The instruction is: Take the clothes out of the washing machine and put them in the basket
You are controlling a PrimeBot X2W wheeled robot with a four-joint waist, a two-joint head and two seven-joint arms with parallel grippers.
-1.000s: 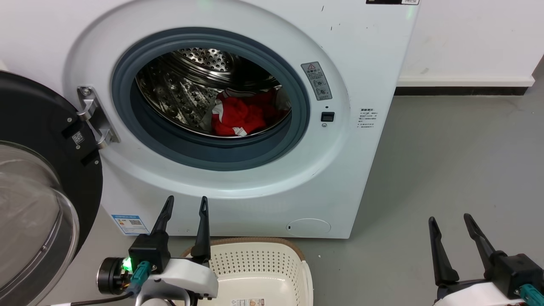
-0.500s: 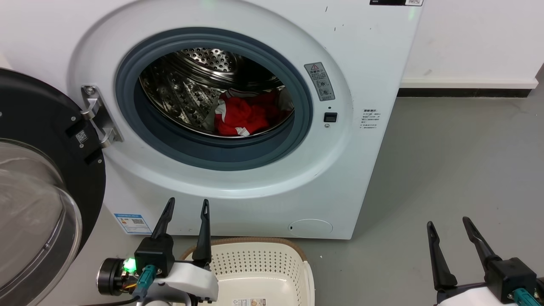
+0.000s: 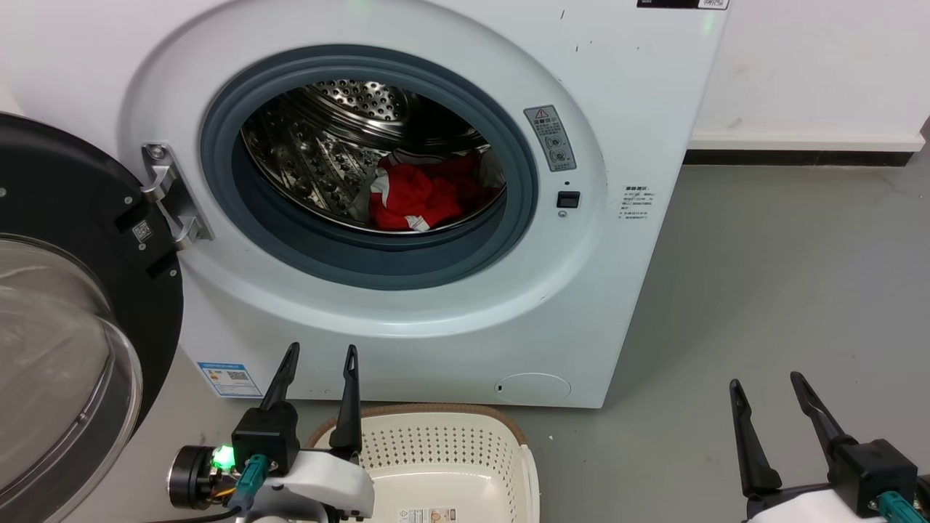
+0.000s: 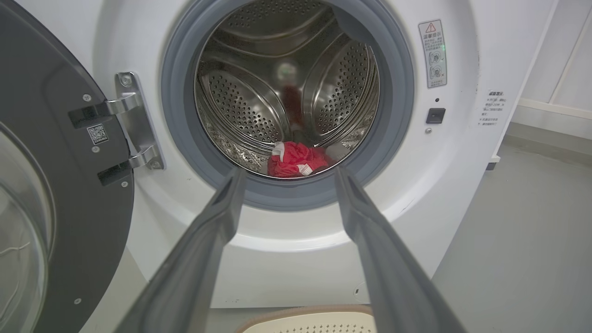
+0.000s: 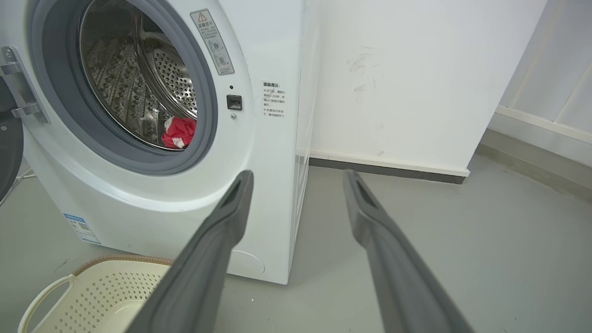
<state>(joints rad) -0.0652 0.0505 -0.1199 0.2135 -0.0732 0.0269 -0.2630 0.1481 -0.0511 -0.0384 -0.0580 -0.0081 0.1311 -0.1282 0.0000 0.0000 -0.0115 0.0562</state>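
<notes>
the red clothes lie in a heap low in the drum, towards its right side, well inside the washing machine. the door hangs wide open on the left. the basket sits on the floor just in front of the machine.

both grippers are low and well short of the opening. the left gripper has its fingers spread with nothing between them, and so does the right gripper.

i'd say the reach hasn't begun. the left one looks better lined up. it should pass over the grey seal without catching the lip, dip down, and close on the thick middle of the heap, not a loose edge.

the seal's lip hides the heap's lower edge, so i can't tell if it's one garment or several. the basket is cut off at the bottom and partly behind the left arm.
</notes>
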